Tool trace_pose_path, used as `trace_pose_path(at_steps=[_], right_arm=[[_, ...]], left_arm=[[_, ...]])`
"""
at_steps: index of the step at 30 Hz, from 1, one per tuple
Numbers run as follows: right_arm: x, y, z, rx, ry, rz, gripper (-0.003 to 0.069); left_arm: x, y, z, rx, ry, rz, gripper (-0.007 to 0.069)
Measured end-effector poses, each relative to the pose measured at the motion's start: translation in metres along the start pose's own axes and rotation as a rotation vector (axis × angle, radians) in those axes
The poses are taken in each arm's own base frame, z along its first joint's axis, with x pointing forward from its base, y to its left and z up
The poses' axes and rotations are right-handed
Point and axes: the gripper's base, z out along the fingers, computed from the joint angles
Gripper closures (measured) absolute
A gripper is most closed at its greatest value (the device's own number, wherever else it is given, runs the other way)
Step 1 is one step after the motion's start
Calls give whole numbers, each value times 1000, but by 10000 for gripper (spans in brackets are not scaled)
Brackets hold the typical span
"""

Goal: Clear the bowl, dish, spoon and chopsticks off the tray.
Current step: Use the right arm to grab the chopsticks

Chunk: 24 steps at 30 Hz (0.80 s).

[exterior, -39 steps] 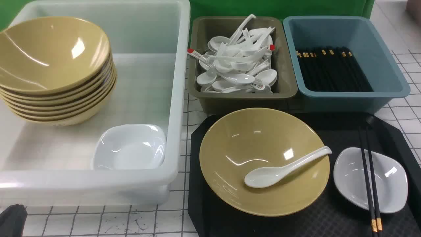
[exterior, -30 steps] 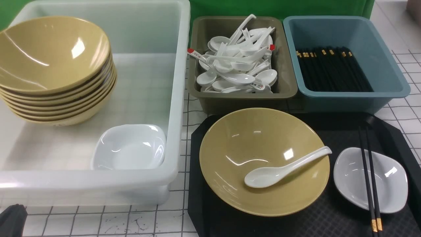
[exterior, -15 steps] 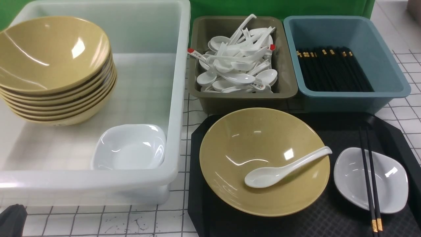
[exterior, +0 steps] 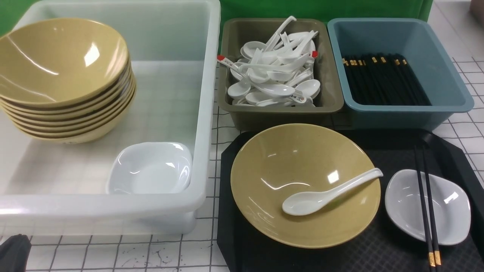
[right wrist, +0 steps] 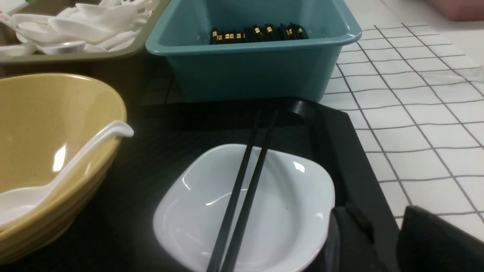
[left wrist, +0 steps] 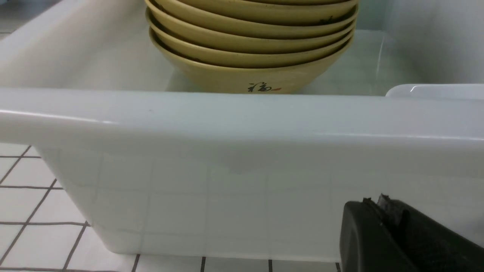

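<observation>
The black tray (exterior: 382,151) lies at the front right. On it stands the yellow bowl (exterior: 287,170) with the white spoon (exterior: 329,192) lying in it, handle on the rim. Beside it is the small white dish (exterior: 450,211) with the black chopsticks (exterior: 424,204) laid across it. In the right wrist view my right gripper (right wrist: 385,223) is open and empty, one finger by the dish (right wrist: 287,204), the other over the table past the tray's rim (right wrist: 359,170). The right gripper is out of the front view. My left gripper (left wrist: 374,202) is shut and empty, low in front of the white tub (left wrist: 227,124).
The translucent white tub (exterior: 206,113) at the left holds a stack of yellow bowls (exterior: 64,75) and a white dish (exterior: 151,170). An olive bin (exterior: 280,111) of white spoons and a blue bin (exterior: 446,94) of chopsticks stand directly behind the tray.
</observation>
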Motion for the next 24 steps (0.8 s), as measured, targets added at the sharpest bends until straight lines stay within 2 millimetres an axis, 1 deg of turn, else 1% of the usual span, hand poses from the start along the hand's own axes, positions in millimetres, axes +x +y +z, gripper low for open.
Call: trace_pose_path(at_steps=[24], right_arm=[[0,0,0,0,-1,16,421]], left_arm=[[-1,1,0,-6,-10,18,638]])
